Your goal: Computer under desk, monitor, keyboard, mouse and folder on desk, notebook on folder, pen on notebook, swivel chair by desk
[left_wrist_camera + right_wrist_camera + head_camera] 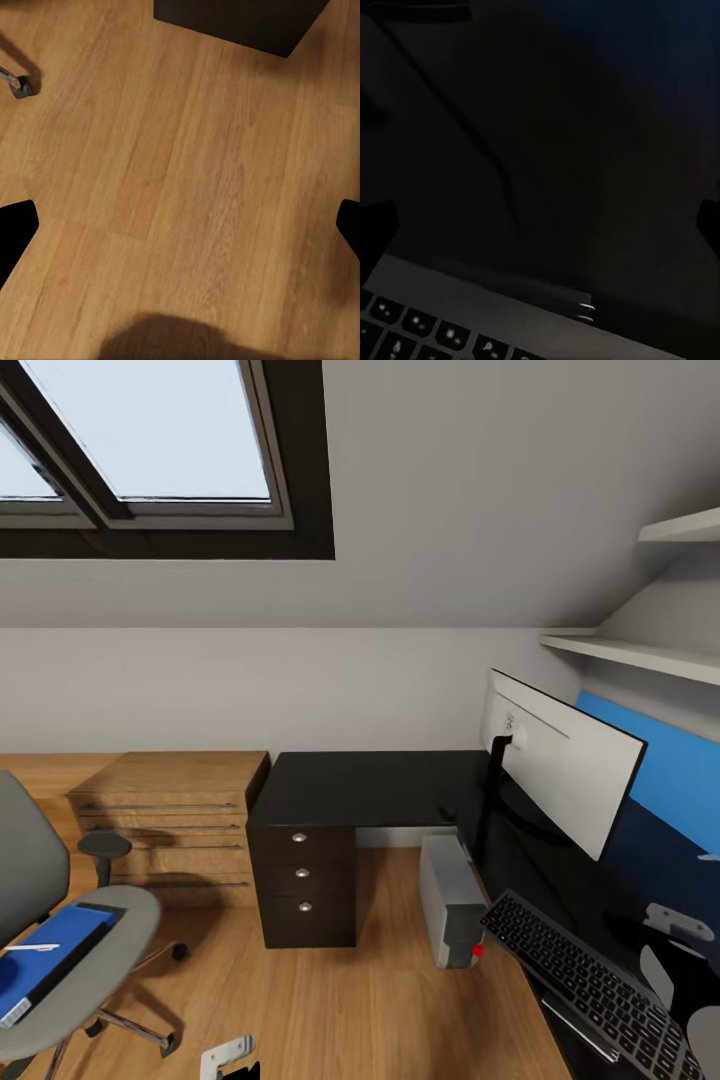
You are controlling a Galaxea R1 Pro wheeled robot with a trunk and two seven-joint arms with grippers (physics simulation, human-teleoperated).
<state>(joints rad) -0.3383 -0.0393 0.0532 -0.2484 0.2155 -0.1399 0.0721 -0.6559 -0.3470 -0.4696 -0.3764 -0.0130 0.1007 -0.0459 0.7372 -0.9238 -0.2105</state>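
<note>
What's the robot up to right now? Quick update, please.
Left hand open over bare floor. Right hand open above keyboard on desk. Folder on swivel chair, not yet moved. Nothing blocking.

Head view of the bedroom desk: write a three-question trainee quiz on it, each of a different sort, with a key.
1. True or false: the folder lies on the swivel chair.
2. Where is the computer? A) on the desk; B) on the floor under the desk; C) on the oak chest.
3. Fill in: the keyboard lies on the desk, nearer the camera than the ____.

Key: 1 true; 2 B; 3 monitor.
</note>
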